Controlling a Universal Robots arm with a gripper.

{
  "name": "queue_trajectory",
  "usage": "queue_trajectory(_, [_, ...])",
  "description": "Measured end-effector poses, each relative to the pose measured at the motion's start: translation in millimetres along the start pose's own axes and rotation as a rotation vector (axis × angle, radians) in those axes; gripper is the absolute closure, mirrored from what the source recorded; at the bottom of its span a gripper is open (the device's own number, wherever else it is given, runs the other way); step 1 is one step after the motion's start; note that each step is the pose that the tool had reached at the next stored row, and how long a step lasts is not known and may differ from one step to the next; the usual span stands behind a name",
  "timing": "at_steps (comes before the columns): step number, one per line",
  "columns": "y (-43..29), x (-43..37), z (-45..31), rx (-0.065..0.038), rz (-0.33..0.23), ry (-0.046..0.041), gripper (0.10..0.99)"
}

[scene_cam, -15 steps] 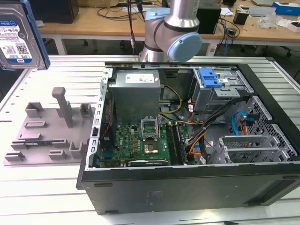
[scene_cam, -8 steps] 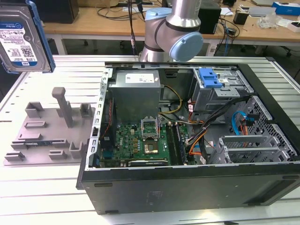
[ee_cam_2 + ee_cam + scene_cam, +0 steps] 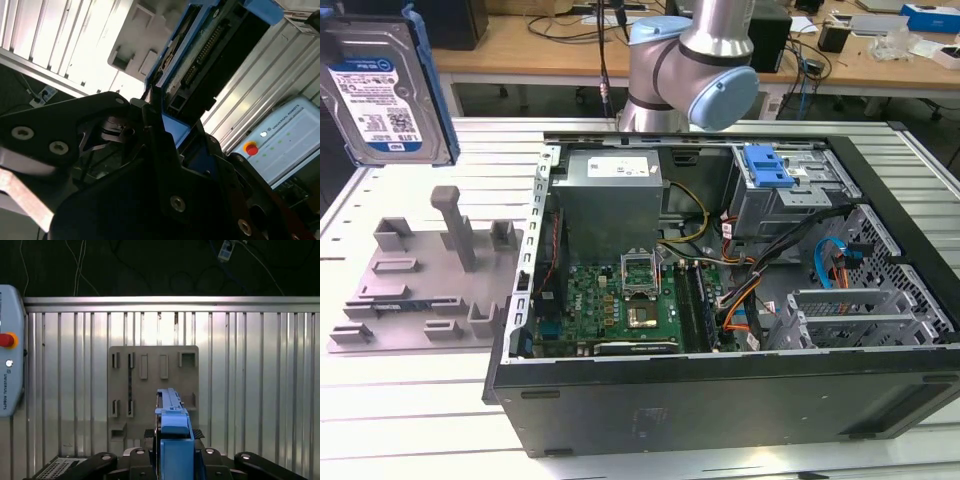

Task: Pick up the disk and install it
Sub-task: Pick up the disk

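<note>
1. The fixture plate point(image 3: 410, 275) lies on the table point(image 3: 410, 420) just beside the computer case point(image 3: 720, 410), at the exterior view's left.
2. The disk point(image 3: 382, 90) hangs above that plate, left of the case.
3. The arm point(image 3: 695, 70) stands behind the case.

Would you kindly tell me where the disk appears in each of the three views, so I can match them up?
Exterior view: the disk hangs high at the exterior view's left, label showing, above the grey slotted tray.
First wrist view: the disk stands edge-on in the pincer, before the tray.
Second wrist view: the disk shows its connector end, beside the tray.
Shared landmark: the grey slotted tray.
</note>
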State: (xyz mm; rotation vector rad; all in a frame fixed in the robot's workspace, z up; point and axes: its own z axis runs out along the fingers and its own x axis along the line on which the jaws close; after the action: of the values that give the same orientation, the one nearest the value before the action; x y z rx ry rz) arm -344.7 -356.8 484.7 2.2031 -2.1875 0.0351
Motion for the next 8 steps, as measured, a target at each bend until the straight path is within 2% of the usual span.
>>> queue_trajectory(2, [-12.5, 6.3, 0.1, 0.0, 0.0, 0.0001, 0.722])
queue_trajectory(4, [-20.0, 10.2, 0.1, 0.0, 0.0, 0.0001, 0.722])
queue_trajectory(7, [-41.6, 20.6, 0.4, 0.0, 0.0, 0.0, 0.722])
queue_trajectory(8, [-46.8, 23.1, 0.4, 0.0, 0.0, 0.0001, 0.722])
